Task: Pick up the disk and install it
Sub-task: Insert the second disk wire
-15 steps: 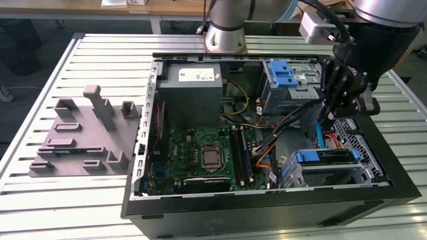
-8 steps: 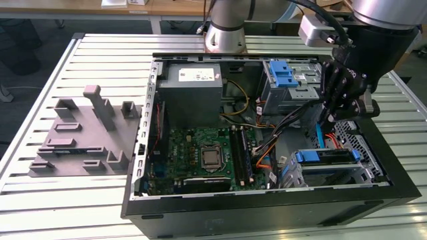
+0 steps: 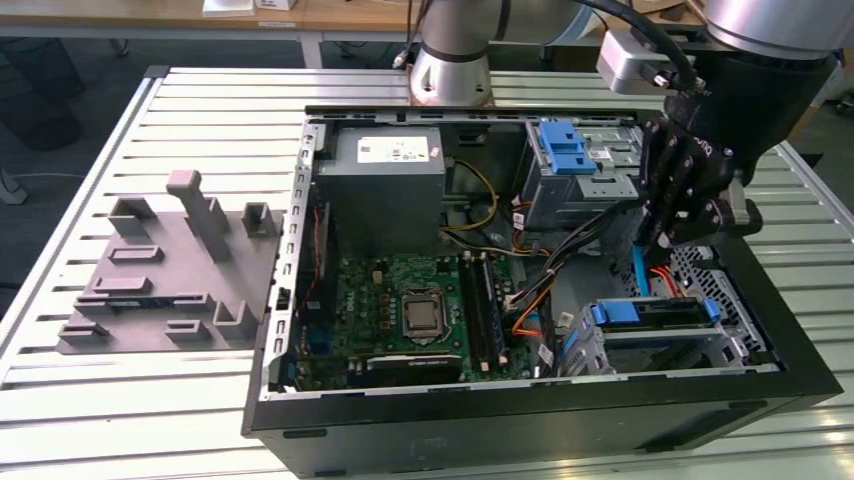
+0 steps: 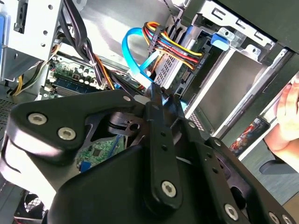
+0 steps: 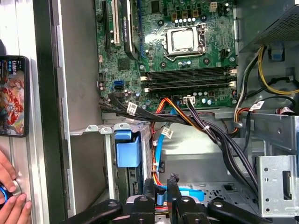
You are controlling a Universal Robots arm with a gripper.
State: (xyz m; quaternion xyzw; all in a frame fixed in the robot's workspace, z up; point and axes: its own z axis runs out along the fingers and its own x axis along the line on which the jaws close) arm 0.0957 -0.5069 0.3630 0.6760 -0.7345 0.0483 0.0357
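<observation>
The disk (image 3: 654, 314), silver in a blue carrier bracket, lies flat in the lower drive bay at the open computer case's front corner, on the exterior view's right. Its blue end tab (image 5: 127, 149) appears in the first wrist view. My gripper (image 3: 678, 240) hangs just above the bay's rear end, where a blue cable and orange wires run down. In both wrist views the black fingertips (image 5: 148, 184) stand close together, and the gripper (image 4: 164, 98) (image 5: 161, 183) is slightly open with cables seen behind it.
The case (image 3: 287, 300) holds a motherboard (image 3: 414, 310), a grey power supply (image 3: 387, 185) and an upper blue-latched cage (image 3: 574, 160). Cable bundles (image 5: 196, 126) cross beside the bay. A grey fixture (image 3: 160, 270) stands on the table. A person's hand (image 5: 9, 200) and a phone (image 5: 14, 95) lie outside the case.
</observation>
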